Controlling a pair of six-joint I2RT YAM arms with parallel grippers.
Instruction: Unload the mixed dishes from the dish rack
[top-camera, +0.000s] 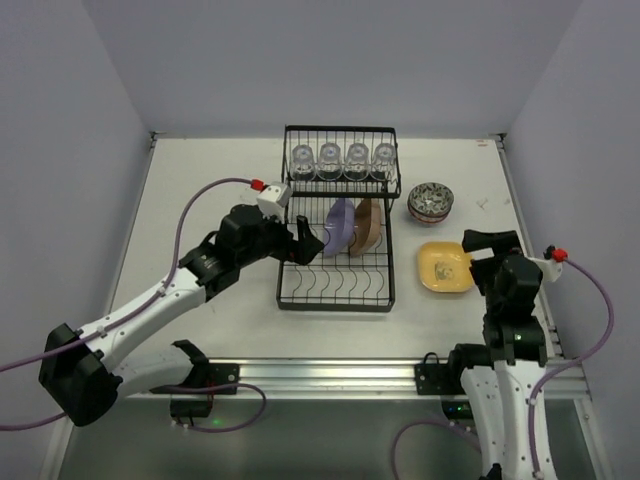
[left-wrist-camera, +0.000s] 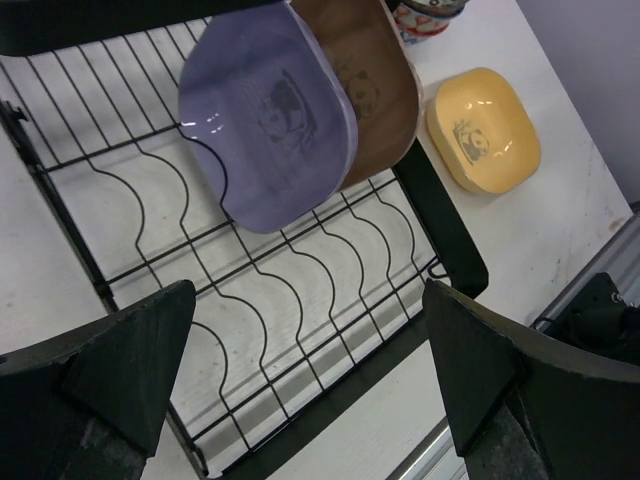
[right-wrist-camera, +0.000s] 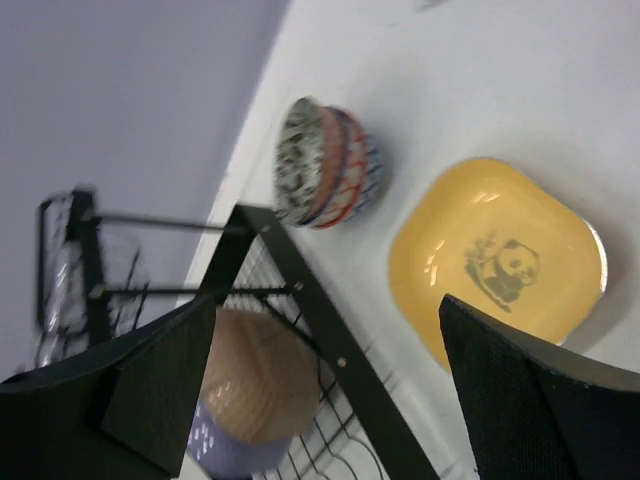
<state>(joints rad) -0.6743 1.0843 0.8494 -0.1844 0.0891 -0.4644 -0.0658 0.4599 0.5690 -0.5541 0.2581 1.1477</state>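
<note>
While the dish rack (top-camera: 335, 225) stands at the middle of the table (top-camera: 200, 200), its contents and surroundings are listed as follows.

Item 1, upper shelf: four clear glasses (top-camera: 342, 160) in a row along the raised far tier, side by side.

Item 2, lower tier: purple plate (left-wrist-camera: 270, 125), on edge in the curved prongs and leaning. Its printed face is turned toward my left wrist camera.

Item 3, lower tier: brown plate (left-wrist-camera: 375, 90), on edge directly behind the purple one and overlapping it. The two are so close that I cannot tell whether they touch. The prong slots nearer to me hold nothing.

Item 4, off the rack: yellow plate (top-camera: 445, 267), lying flat on the table just beside the rack's right side, panda print upward.

Item 5, off the rack: bowls (top-camera: 431, 203), patterned and nested in one stack. They stand on the table beyond the yellow plate, near the rack's right far corner.

Item 6: my left gripper (left-wrist-camera: 308, 300), fingers spread wide and holding nothing. It hovers over the rack's near left part and points at the purple plate, apart from it.

Item 7: my right gripper (right-wrist-camera: 325, 305), fingers likewise wide apart and holding nothing. It sits just beside the yellow plate on its near right side.
</note>
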